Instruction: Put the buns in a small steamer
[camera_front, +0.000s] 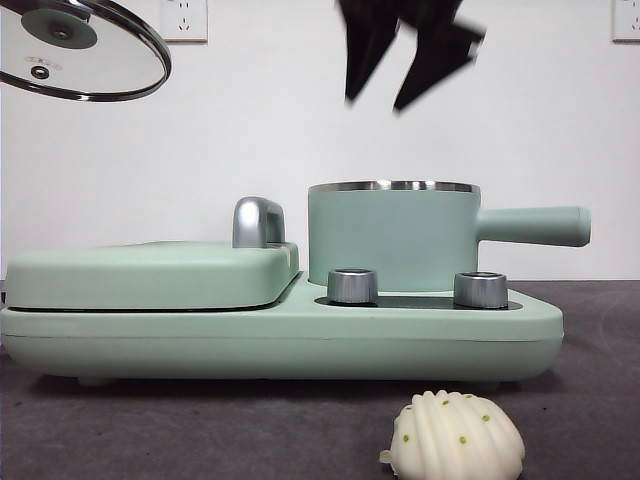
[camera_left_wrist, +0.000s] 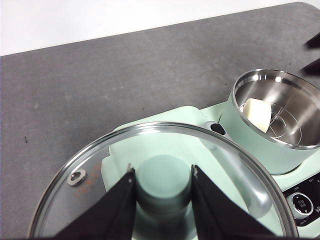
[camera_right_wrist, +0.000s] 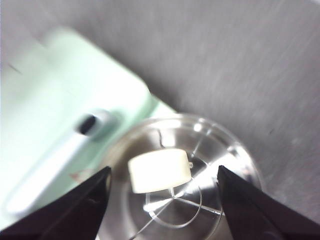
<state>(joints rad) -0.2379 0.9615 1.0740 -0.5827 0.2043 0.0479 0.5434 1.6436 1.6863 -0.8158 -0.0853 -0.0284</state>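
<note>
The smooth cream bun (camera_left_wrist: 257, 114) lies inside the small steamer (camera_front: 395, 238), on the steel rack at the bottom, close to the wall; the right wrist view shows it (camera_right_wrist: 160, 170) at a slant from above, a pale rounded block on the wire rings. The steamer is a mint-green pot with a steel rim (camera_left_wrist: 272, 107) and a long straight handle (camera_front: 535, 225) sticking out sideways. It stands uncovered on the right half of a mint-green cooker base (camera_front: 280, 335).

The other bun, the ribbed shell-shaped one with green specks (camera_front: 457, 437), sits on the dark grey table (camera_front: 200, 420) in front of the cooker, just below the two steel knobs (camera_front: 352, 285), and nothing touches it.

The right gripper (camera_right_wrist: 162, 200) hangs above the open pot with its two black jaws spread wide and nothing between them; in the front view it shows as two blurred dark prongs (camera_front: 405, 65) high over the rim.

The left gripper (camera_left_wrist: 162, 200) holds the glass lid (camera_left_wrist: 155, 185) up in the air, its jaws closed on the lid's green knob (camera_left_wrist: 162, 185). From the front the lid (camera_front: 85, 55) appears tilted at the top left corner, well away from the pot.

On the left half of the cooker lies a flat mint-green griddle cover (camera_front: 150, 272) with a chrome handle (camera_front: 257, 222) standing at its right end, beside the pot.
</note>
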